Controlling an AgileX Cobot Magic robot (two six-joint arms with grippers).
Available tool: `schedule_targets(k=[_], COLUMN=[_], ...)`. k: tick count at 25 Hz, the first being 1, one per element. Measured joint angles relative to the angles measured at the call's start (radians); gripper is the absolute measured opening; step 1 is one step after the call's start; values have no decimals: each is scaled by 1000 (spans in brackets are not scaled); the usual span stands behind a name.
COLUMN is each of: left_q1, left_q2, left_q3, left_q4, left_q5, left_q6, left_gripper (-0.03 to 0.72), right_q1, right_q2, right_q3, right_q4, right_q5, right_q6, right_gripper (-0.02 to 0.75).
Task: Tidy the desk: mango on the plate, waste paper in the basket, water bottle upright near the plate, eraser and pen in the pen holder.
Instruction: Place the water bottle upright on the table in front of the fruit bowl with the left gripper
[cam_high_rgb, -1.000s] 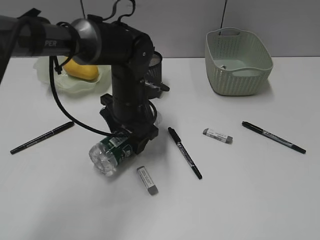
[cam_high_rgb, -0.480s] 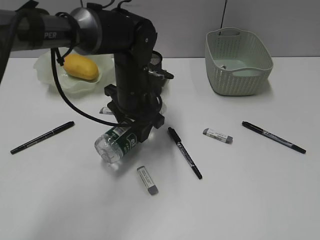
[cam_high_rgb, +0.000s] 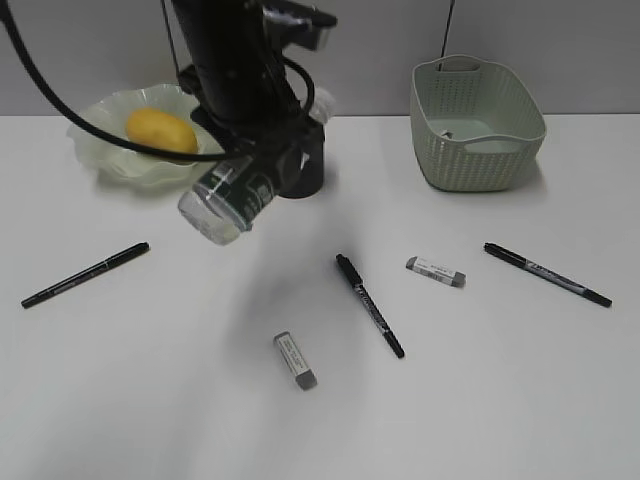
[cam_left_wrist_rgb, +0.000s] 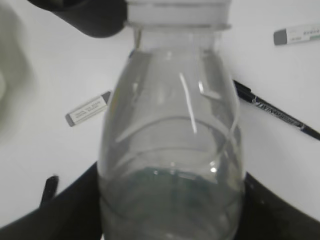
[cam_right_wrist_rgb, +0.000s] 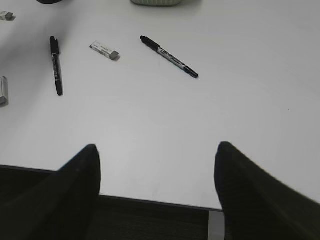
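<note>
My left gripper (cam_high_rgb: 262, 165) is shut on the water bottle (cam_high_rgb: 225, 200) and holds it tilted in the air, base toward the camera, in front of the black pen holder (cam_high_rgb: 305, 168). In the left wrist view the bottle (cam_left_wrist_rgb: 170, 125) fills the frame between the jaws (cam_left_wrist_rgb: 170, 200), white cap at the top. The mango (cam_high_rgb: 160, 130) lies on the green plate (cam_high_rgb: 95, 160). Three pens (cam_high_rgb: 85, 274) (cam_high_rgb: 368, 304) (cam_high_rgb: 547, 273) and three erasers (cam_high_rgb: 296, 360) (cam_high_rgb: 435, 271) lie on the desk (cam_high_rgb: 480, 380). My right gripper (cam_right_wrist_rgb: 157, 160) is open and empty over the desk's front edge.
The green basket (cam_high_rgb: 475, 150) stands at the back right; a small bit lies on its floor, and I cannot tell whether it is the waste paper. The right wrist view shows two pens (cam_right_wrist_rgb: 56, 64) (cam_right_wrist_rgb: 169, 56) and three erasers (cam_right_wrist_rgb: 104, 50).
The left arm has lifted the bottle off the desk and carried it back and up toward the plate and pen holder. The mango and plate are still in view.
</note>
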Motion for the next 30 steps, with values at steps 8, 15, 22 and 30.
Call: schedule_targets(k=[8,15,22,30], left_q1=[138,343,454,507], left_q2=[-327,-676,-840,-706], left_q3=[271,738,1153,1309], left_q4=[-7,-72,-86,-136], left_q5=[-198,-602,-1206,-1766], left_q6=[-43,-45,-48,-48], left_gripper=[490,490,490,490], right_q1=[0,0,0,0], right_q2=[0,0,0,0], right_q3=[0,0,0,0], right_q4=[0,0,0,0], right_q5=[0,0,0,0], right_q6=[0,0,0,0], right_gripper=[559,559,559,559])
